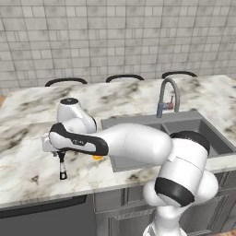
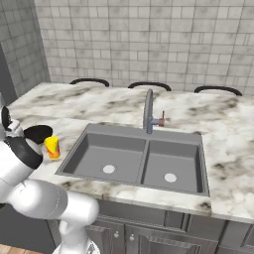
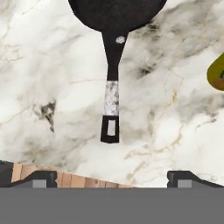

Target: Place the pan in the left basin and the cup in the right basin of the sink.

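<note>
Glossy white rounded arm segments joined by black bands, ending in small dark fingertips.

The pan is showing black, its handle carrying a pale mottled band partway down and a lighter grey patch near the dark tip. The cup is showing yellow with a red-orange mark on its side. The worktop is showing white marble, veined in grey and brown with faint gold threads (the veining is darkest just beside the handle). The sink is showing dark grey, each basin with a pale round drain, and the faucet is showing grey metal with a small reddish lever. The wall is showing beige-grey tiles in a brick pattern.
</note>
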{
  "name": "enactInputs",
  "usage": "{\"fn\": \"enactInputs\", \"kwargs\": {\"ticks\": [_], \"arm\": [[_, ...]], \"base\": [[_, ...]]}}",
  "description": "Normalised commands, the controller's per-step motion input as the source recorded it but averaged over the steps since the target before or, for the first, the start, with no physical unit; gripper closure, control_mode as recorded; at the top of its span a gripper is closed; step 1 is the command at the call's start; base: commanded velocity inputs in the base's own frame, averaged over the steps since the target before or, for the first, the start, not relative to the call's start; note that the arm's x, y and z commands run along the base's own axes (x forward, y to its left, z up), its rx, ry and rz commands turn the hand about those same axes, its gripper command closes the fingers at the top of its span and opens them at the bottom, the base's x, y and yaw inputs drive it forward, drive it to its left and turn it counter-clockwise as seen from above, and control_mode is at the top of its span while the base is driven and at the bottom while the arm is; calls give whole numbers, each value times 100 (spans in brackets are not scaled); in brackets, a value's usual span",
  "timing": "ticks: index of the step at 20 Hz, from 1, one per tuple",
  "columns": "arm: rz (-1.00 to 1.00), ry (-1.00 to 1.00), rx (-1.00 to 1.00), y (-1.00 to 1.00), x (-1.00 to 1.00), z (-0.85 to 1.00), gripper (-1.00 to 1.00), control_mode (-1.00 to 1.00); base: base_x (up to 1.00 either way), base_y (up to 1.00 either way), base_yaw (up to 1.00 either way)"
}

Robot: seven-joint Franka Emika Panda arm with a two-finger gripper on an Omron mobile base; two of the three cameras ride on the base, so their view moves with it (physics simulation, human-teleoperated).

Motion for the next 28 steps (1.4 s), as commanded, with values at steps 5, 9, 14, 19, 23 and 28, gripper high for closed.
{"fn": "enactInputs", "kwargs": {"ticks": [5,9,14,19,23,28], "arm": [[0,0,2,0,19,-24,-100,-100],[0,0,0,0,19,-26,-100,-100],[0,1,0,2,16,-20,-100,-100],[0,2,0,9,10,-21,-100,-100],[0,1,0,10,12,-16,-100,-100],[0,1,0,10,17,-13,-100,-100]], "base": [[0,0,0],[0,0,0],[0,0,0],[0,0,0],[0,0,0],[0,0,0]]}}
